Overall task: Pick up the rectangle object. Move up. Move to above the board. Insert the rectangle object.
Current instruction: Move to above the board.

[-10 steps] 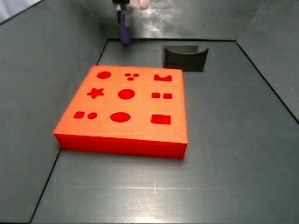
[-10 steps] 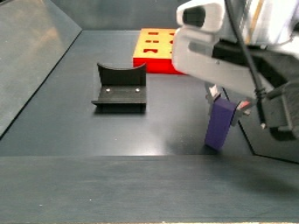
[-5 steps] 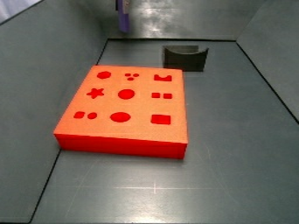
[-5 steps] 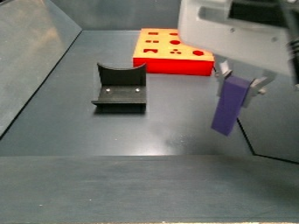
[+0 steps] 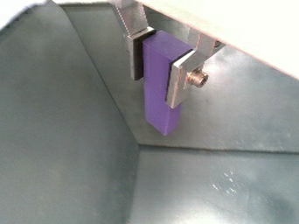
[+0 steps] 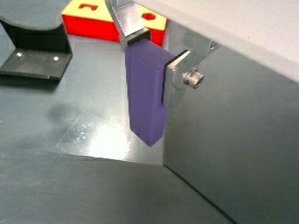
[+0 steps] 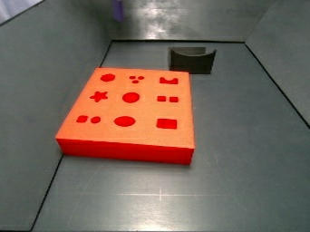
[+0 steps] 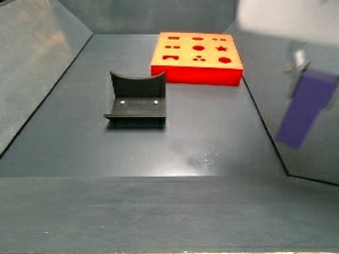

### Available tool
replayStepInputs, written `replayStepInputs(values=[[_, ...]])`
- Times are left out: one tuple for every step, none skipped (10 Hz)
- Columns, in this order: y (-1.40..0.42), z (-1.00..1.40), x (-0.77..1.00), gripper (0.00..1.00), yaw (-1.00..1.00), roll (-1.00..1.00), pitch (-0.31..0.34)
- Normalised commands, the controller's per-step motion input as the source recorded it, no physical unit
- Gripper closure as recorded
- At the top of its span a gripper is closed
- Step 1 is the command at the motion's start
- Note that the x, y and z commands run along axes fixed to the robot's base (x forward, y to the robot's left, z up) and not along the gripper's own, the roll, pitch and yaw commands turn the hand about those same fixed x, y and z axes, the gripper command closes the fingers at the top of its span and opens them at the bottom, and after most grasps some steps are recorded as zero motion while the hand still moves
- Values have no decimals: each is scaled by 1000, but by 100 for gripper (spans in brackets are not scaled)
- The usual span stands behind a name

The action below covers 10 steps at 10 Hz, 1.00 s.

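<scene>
Claw clamps one slim matte purple rectangular block between its silver fingers, clear of the floor; one flat red-orange cut-out board lies well beyond it.

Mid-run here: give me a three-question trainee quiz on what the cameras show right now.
1. True or false: the purple rectangle object is resting on the floor.
2. What is the pincer holding?
3. Where is the dark fixture? A) on the red board B) on the floor, apart from the board C) in the pincer

Key:
1. False; it hangs clear of the floor in both wrist views.
2. The rectangle object, clamped between the fingers.
3. B
</scene>
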Motion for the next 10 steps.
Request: replayStepInputs(values=[[63,1000,-242,100,18,91,43],[38,1000,-192,100,14,86,48],[27,866,-147,100,15,85,47],[13,673,-91,100,13,72,50],[14,575,-69,100,11,67,55],[9,373,-36,100,11,51,66],[5,269,-24,100,12,49,71],[-1000,207,337,100,1000,-7,24],[-1000,203,338,100,1000,0,30],[-1000,206,334,100,1000,0,24]])
